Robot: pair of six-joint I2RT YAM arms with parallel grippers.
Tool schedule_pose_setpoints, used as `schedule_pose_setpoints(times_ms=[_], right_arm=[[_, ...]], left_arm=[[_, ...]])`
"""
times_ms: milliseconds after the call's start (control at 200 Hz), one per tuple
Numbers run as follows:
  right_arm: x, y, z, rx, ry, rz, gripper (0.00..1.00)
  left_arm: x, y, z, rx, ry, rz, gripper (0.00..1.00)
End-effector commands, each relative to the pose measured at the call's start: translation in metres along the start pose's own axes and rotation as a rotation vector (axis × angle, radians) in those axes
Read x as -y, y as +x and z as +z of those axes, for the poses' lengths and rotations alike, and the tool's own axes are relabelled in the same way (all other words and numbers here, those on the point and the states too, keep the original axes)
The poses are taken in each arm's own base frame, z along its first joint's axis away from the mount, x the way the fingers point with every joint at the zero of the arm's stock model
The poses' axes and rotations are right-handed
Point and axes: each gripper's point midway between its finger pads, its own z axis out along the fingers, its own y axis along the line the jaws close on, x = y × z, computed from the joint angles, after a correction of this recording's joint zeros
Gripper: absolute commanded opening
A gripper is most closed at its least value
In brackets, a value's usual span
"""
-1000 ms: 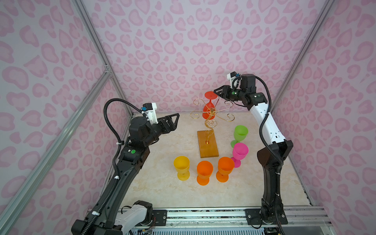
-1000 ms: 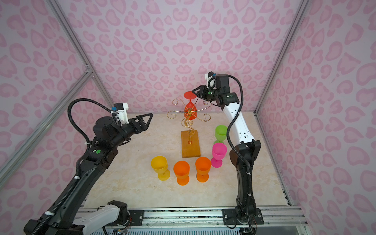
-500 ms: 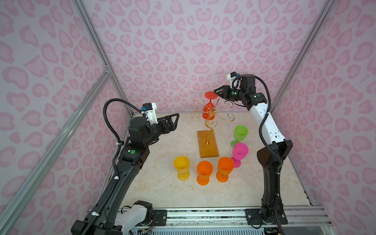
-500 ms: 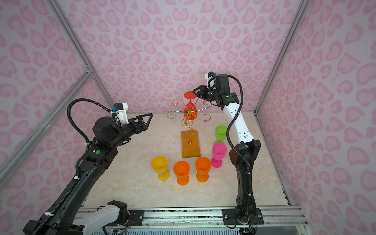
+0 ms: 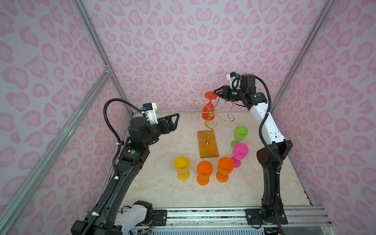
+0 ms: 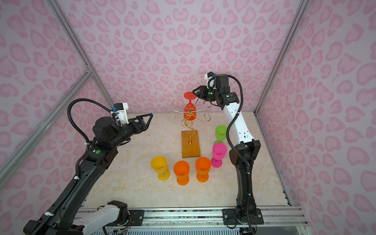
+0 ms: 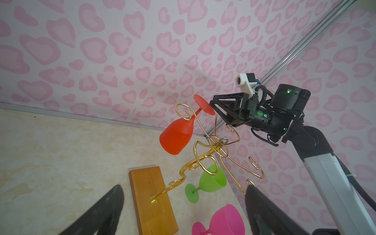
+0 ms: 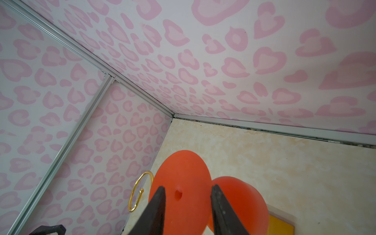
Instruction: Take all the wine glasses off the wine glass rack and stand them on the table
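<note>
Lining up the grasp: red wine glass (image 5: 208, 110) hangs upside down on the gold rack (image 5: 208, 147). Right claw (image 8: 188, 187) sits part-spread at its foot; we can't tell if it's pinching. Left claw (image 5: 176, 118) is spread wide, well apart. Next, we reckon: clamp the foot, slide it out along the arm.

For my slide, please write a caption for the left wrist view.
A red wine glass hangs upside down on the gold wine glass rack, with the right gripper at its foot.
</note>
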Motion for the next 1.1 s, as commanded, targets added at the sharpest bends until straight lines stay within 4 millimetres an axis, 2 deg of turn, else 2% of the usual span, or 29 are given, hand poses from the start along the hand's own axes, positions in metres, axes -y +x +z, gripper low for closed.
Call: schedule_pose_setpoints(times_ms=[0, 155, 410, 880, 1095], right_arm=[[0.006, 0.019, 0.002, -0.074, 0.015, 0.041, 0.39], [-0.002, 0.011, -0.006, -0.051, 0.019, 0.022, 0.39], [-0.002, 0.008, -0.011, -0.046, 0.028, 0.027, 0.42], [-0.006, 0.013, -0.014, -0.077, 0.007, 0.038, 0.48], [-0.007, 0.017, -0.01, -0.091, -0.004, 0.038, 0.49]], left_arm=[[0.007, -0.006, 0.0, 0.018, 0.027, 0.012, 0.95], [0.006, -0.005, 0.001, 0.016, 0.026, 0.011, 0.95], [0.006, -0.005, 0.0, 0.017, 0.026, 0.015, 0.95], [0.004, -0.003, 0.0, 0.015, 0.024, 0.01, 0.95], [0.005, -0.004, 0.0, 0.018, 0.025, 0.011, 0.95]])
